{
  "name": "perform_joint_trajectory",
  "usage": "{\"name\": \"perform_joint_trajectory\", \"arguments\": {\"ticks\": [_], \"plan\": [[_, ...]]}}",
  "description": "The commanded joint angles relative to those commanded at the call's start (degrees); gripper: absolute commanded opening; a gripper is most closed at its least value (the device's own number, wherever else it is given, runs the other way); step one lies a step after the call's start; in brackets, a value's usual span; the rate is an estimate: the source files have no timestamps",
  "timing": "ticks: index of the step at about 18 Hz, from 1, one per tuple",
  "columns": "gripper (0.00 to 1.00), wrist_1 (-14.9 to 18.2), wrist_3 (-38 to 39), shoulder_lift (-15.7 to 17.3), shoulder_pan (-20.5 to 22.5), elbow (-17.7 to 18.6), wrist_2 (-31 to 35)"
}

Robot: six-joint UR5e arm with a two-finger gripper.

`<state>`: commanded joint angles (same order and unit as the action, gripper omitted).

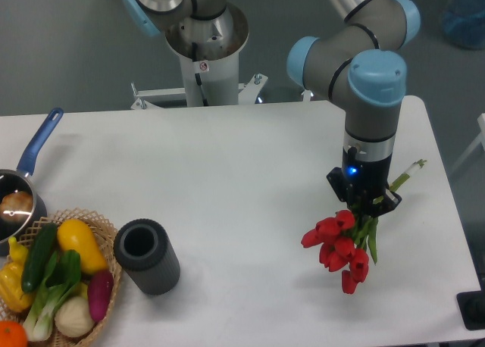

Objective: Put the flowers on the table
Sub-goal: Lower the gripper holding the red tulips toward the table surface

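The flowers (339, 246), a small bunch of red tulips with green stems, are at the right side of the white table (227, 180). The red heads point toward the front and the stem ends (409, 169) stick out to the right behind the gripper. My gripper (365, 204) is right over the stems, just behind the heads, and is shut on them. I cannot tell whether the bunch rests on the tabletop or hangs just above it. The fingertips are mostly hidden by the gripper body and the leaves.
A grey cylinder (145, 256) stands at the front left. A wicker basket (57, 282) of vegetables stands at the front left corner. A blue-handled pan (19, 195) sits at the left edge. The robot base (204, 44) stands behind the table.
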<state>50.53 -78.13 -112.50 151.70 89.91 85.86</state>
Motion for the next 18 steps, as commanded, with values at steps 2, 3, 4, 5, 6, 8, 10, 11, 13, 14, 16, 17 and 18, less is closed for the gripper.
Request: {"name": "perform_joint_trajectory", "arguments": {"ticks": [2, 3, 4, 5, 6, 8, 10, 11, 13, 14, 16, 17, 18], "plan": [[0.15, 1.1, -0.1, 0.1, -0.3, 0.0, 1.3], [0.16, 1.3, -0.1, 0.1, -0.6, 0.0, 1.4], [0.16, 1.3, 0.0, 0.1, -0.7, 0.0, 1.5], [0.16, 1.6, 0.0, 0.0, -0.9, 0.3, 1.5], [0.16, 1.8, 0.0, 0.0, -0.9, 0.5, 1.6], [0.16, 2.1, 0.0, 0.0, -1.0, 2.0, 4.4], [0.17, 1.9, 0.1, -0.1, -1.9, 4.0, 5.8], [0.2, 1.6, 0.3, -0.2, -2.0, 4.7, 5.7], [0.27, 1.5, 0.6, -0.7, -2.1, 5.0, 5.5], [0.32, 1.4, 0.6, -0.9, -2.2, 5.0, 5.4], [0.51, 1.4, 0.5, -1.1, -2.5, 5.0, 4.8], [0.61, 1.4, 0.4, -1.2, -2.5, 5.0, 4.3], [0.89, 1.5, 0.5, -1.2, -2.5, 4.9, 3.4]]}}
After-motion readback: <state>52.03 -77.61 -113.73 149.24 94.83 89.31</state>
